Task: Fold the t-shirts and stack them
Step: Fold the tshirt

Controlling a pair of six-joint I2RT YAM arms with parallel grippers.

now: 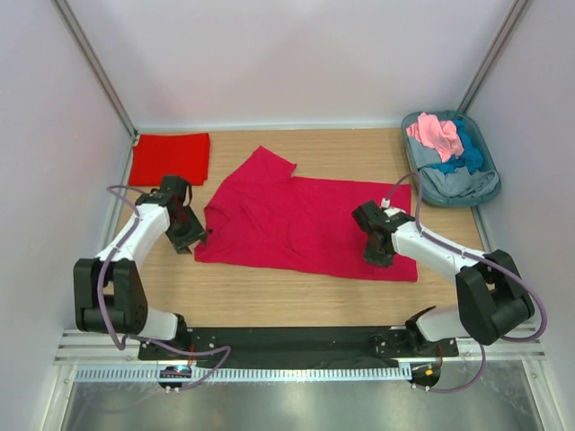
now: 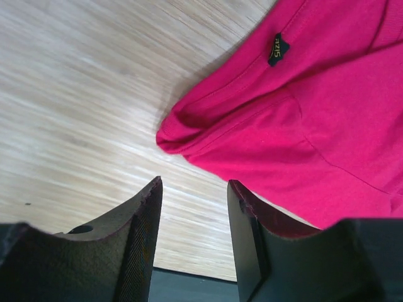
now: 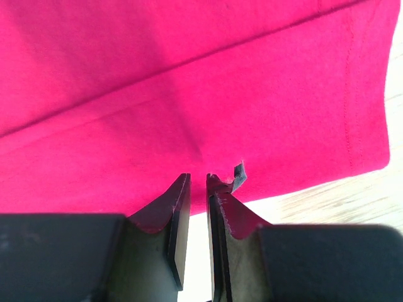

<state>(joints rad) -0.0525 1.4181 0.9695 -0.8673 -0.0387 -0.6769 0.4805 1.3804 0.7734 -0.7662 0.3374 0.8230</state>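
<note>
Left end effector (image 2: 193, 182) is hanging released at the crimson t-shirt (image 1: 305, 220), frame left; right end effector (image 3: 198, 177) is nearly clenched, grasp unclear; a missed pinch risks skewing the fold.

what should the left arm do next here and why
Probably ease the left gripper forward onto the bunched edge of the crimson t-shirt and close. Its jaws stand open over the wooden table, nothing between them, with that edge just ahead of the tips; the right gripper is over the hem end.
</note>
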